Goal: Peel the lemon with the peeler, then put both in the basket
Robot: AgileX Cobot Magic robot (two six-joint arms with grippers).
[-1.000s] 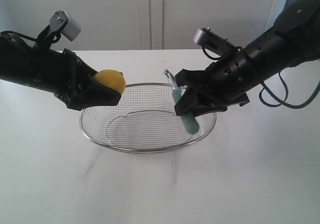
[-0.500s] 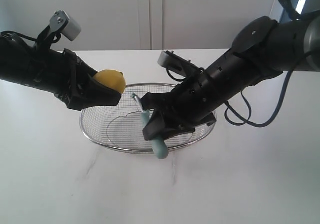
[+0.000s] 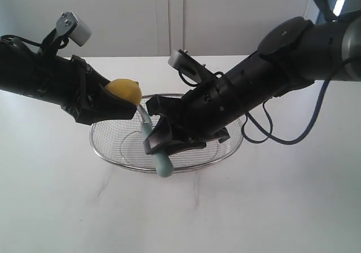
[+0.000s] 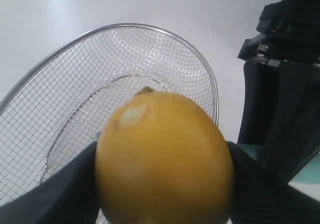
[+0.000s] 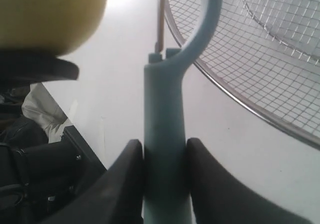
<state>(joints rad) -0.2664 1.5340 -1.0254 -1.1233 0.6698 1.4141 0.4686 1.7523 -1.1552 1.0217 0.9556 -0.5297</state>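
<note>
Currently the left gripper (image 3: 115, 103) holds the lemon (image 3: 125, 89) between wide-spread jaws, left of centre in the exterior view, in the air over the left rim of the basket (image 3: 113, 134). The right gripper (image 3: 162, 143) reaches across to mid-frame, its jaws clamped on the teal handle of the peeler (image 3: 163, 164). The peeler stands nearly upright, its looped head just beside the lemon; whether they touch cannot be told. The basket sits on a white table (image 3: 271, 208).

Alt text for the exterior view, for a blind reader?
The left end effector holds a yellow lemon and the right end effector holds a teal peeler, its head near the lemon, both above a wire basket on a white table.
</note>
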